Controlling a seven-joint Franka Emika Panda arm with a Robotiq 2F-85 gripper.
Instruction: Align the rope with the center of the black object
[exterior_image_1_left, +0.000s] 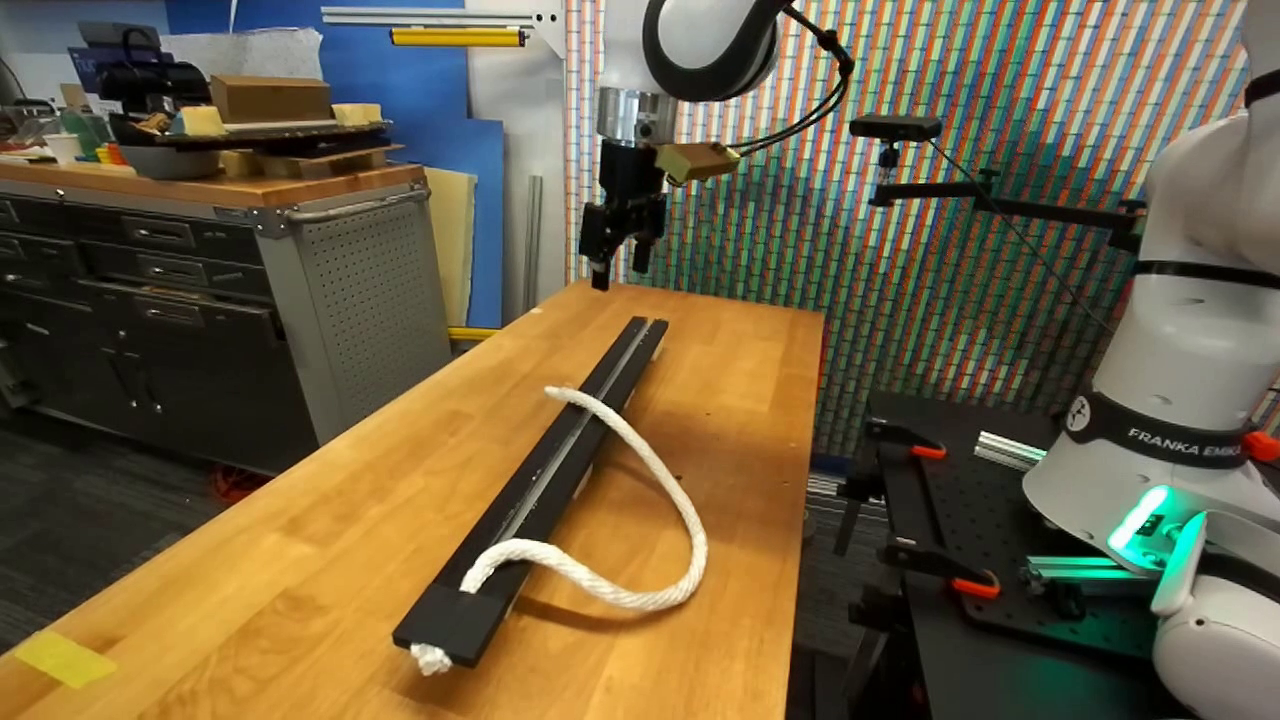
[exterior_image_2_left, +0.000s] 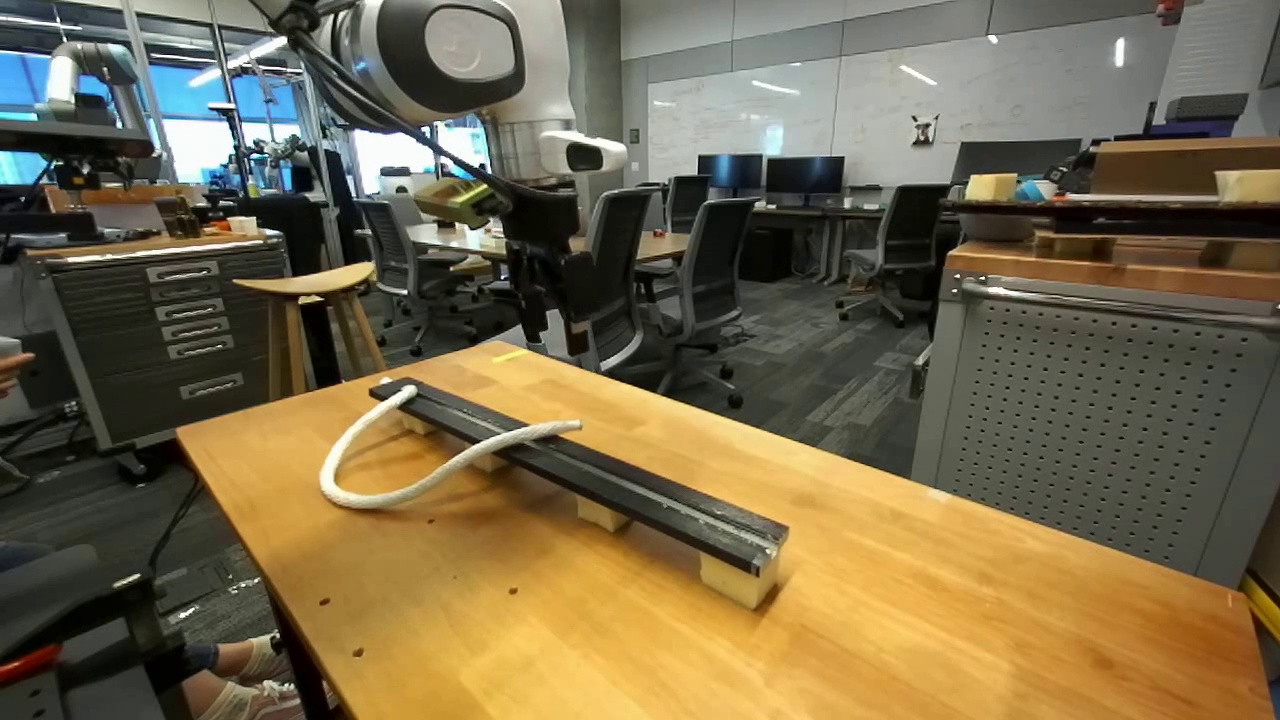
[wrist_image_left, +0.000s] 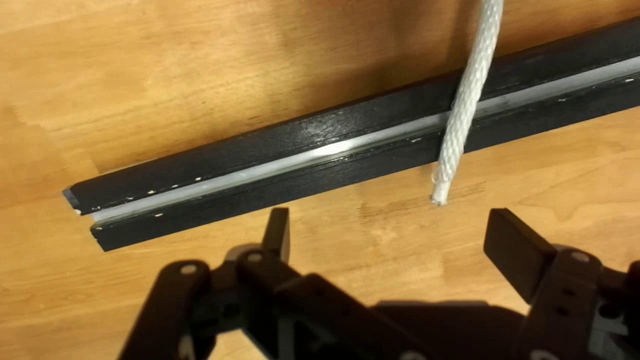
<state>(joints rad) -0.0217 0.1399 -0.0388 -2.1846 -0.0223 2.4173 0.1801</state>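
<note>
The black bar (exterior_image_1_left: 520, 490) lies lengthwise on the wooden table, with a pale groove along its middle. It also shows in an exterior view (exterior_image_2_left: 620, 495) and the wrist view (wrist_image_left: 300, 135). The white rope (exterior_image_1_left: 697, 545) enters the bar near one end, where a frayed tip pokes out. It loops out to one side in both exterior views (exterior_image_2_left: 400, 497), then crosses back over the bar. Its free end juts past the bar's edge in the wrist view (wrist_image_left: 450, 155). My gripper (wrist_image_left: 387, 211) (exterior_image_2_left: 555, 338) is open and empty above the table (exterior_image_1_left: 620, 272), apart from rope and bar.
Pale blocks (exterior_image_2_left: 740, 580) hold the bar off the table (exterior_image_2_left: 900, 620). Yellow tape (exterior_image_1_left: 65, 658) is stuck near a table corner. A grey tool cabinet (exterior_image_1_left: 365, 290) stands beyond one table edge. A camera on an arm (exterior_image_1_left: 895, 127) stands near the robot base.
</note>
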